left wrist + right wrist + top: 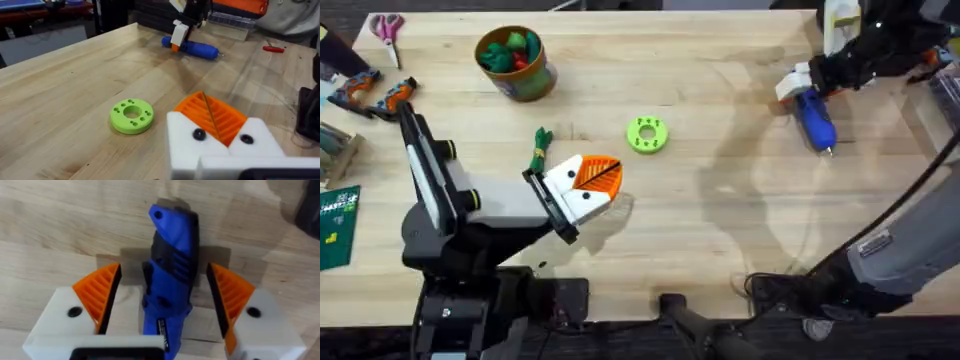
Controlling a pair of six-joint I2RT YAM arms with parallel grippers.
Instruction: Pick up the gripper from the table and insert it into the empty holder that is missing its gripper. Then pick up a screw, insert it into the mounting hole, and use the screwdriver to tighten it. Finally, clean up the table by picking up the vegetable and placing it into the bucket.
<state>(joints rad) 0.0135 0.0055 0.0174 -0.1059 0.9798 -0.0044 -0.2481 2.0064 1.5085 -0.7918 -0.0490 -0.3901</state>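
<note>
The blue screwdriver (817, 122) lies on the table at the far right, its bit toward the front edge. My right gripper (798, 88) is lowered over its rear end and stands open, one orange pad on each side of the blue body (172, 235) with a gap on both sides. My left gripper (600, 178) hovers left of centre, its orange pads (220, 117) pressed together, shut. The green vegetable (540, 148) lies just behind the left gripper. The bucket (515, 62) with green and red toys stands at the back left. The loose orange gripper piece, holder and screw are out of view.
A green round disc (647, 134) with holes lies mid-table, right of the left gripper. Scissors (388, 28) and orange-black tools (375, 95) sit along the left edge, with a green board (338, 225) nearer the front. A small red tool (274, 48) lies beyond the screwdriver.
</note>
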